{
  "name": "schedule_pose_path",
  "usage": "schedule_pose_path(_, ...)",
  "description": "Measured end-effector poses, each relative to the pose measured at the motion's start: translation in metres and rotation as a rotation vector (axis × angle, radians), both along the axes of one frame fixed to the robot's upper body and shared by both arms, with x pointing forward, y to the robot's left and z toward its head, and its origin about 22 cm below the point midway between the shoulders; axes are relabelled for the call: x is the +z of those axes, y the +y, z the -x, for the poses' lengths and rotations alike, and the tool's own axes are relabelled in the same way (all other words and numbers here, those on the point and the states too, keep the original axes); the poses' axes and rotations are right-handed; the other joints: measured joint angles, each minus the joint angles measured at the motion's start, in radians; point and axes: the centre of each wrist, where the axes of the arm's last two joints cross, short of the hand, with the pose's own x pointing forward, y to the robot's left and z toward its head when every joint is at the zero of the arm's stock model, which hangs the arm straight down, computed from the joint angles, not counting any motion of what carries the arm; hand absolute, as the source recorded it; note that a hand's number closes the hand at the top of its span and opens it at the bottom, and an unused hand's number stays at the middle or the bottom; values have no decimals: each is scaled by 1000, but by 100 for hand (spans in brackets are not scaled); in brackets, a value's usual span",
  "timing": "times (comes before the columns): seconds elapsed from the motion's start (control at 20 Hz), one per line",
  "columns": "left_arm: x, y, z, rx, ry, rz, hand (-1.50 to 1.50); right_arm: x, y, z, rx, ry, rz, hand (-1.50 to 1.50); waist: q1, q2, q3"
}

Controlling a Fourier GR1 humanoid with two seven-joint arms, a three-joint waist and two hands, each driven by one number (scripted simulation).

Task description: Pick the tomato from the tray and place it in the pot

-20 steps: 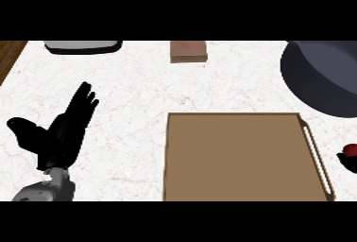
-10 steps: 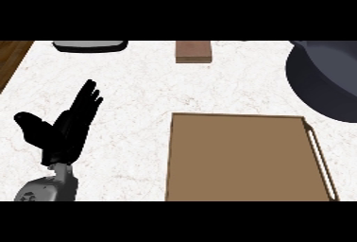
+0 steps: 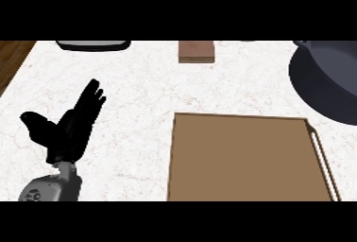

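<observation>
A brown tray lies on the white marble counter at the lower middle and right; nothing shows on the part of it in view. The dark grey pot sits at the upper right, cut off by the view's edge. No tomato is visible now. My left hand rests at the lower left, fingers straight and pointing up, well to the left of the tray and touching nothing. My right hand does not show in the view.
A small brown block sits at the counter's far edge, top middle. A dark flat object with a pale rim lies at the top left. The counter's left edge gives way to wooden floor.
The view has shifted: tray, pot and left hand all sit slightly further right in the picture. The small red object seen at the right edge a second ago is out of view.
</observation>
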Motion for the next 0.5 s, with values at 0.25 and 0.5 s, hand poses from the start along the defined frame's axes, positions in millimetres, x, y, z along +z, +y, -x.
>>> schedule_pose_path(0.25, 5, -4, -2, -12, 0, -4, 0, 18, 1, -38, -2, -12, -42, 150, 9, 2, 0)
schedule_pose_path(0.5, 6, -10, 2, -20, -1, -4, 0, 14, -15, -75, -36, 5, -84, 150, 16, 5, 1)
